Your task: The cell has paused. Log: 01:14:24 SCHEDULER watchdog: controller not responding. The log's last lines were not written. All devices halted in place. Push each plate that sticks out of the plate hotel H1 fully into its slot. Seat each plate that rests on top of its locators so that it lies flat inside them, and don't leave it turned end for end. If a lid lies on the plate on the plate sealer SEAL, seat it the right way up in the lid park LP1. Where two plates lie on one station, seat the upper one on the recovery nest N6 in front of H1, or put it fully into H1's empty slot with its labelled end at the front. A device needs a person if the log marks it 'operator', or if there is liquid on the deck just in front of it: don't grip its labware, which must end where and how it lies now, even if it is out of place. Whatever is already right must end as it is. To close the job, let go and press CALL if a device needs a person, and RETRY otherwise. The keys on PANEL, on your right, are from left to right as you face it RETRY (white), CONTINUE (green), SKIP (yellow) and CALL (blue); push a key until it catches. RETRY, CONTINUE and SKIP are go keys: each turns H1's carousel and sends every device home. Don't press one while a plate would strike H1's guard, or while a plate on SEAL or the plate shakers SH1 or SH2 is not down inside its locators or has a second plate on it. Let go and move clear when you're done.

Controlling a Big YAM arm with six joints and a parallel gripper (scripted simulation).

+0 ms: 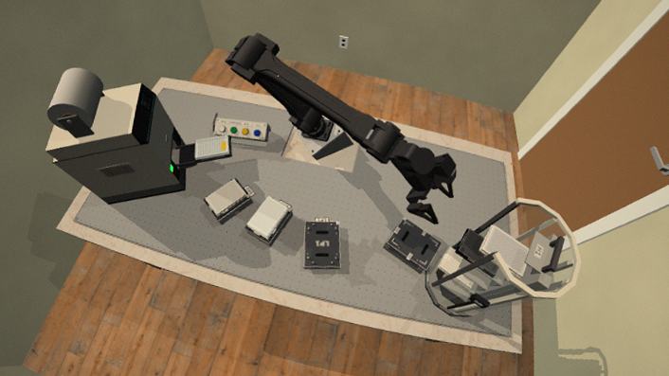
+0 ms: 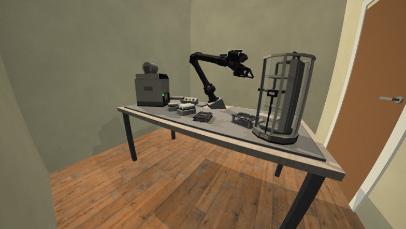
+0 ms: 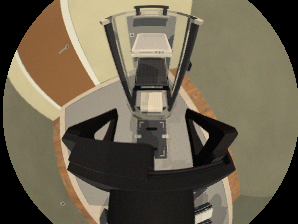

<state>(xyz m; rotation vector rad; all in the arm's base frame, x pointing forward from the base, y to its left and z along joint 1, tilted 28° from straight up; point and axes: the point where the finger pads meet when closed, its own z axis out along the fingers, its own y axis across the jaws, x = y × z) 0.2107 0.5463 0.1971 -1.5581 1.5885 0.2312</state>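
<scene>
My gripper (image 1: 422, 208) (image 2: 248, 74) (image 3: 151, 112) is open and empty. It hangs high above the deck and faces the front of the plate hotel H1 (image 1: 550, 209) (image 2: 274, 136) (image 3: 115, 56). An upper white plate (image 1: 503, 246) (image 3: 149, 44) lies in one slot. A lower white plate (image 1: 449, 262) (image 3: 152, 100) reaches forward to the guard posts. The empty recovery nest N6 (image 1: 412, 243) (image 2: 243, 116) stands below me, in front of H1. The lid park LP1 (image 1: 322, 244) (image 2: 201, 116) is empty.
The sealer SEAL (image 1: 116, 151) (image 2: 154, 89) stands at the far left, with a yellow-labelled plate (image 1: 212, 147) on its tray. Two shakers carry white plates (image 1: 228, 197) (image 1: 269, 217). The key panel PANEL (image 1: 240, 129) (image 2: 189, 100) lies near the arm's base.
</scene>
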